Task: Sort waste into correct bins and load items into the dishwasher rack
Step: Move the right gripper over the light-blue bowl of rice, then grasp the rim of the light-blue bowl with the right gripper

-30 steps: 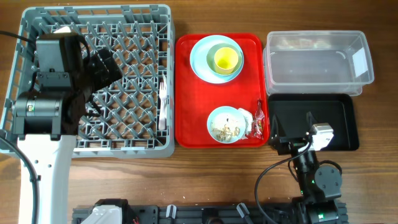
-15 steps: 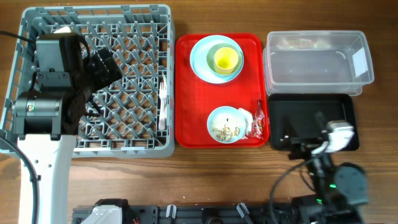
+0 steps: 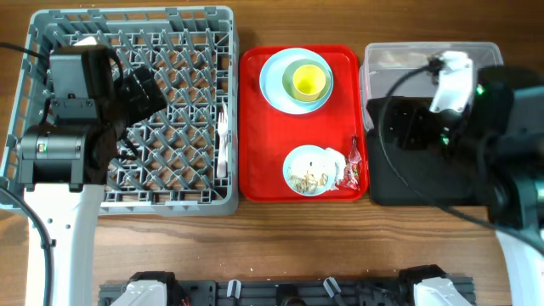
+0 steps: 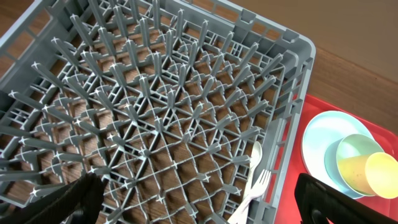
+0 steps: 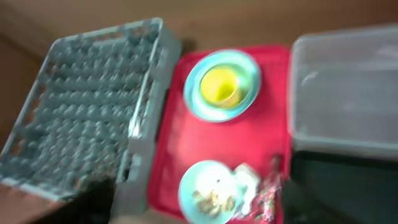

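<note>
Now | wood-grain table point(image 3: 297, 242) | red tray point(image 3: 263, 144) centre | grey rack point(image 3: 127, 205) left

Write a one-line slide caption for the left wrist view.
Grey rack holding a white fork and spoon, beside a red tray with stacked plate, bowl and cup.

Overhead straight down; left wrist near over rack point(image 4: 155, 118), right wrist higher, sharing plate point(image 4: 316, 134)
</note>
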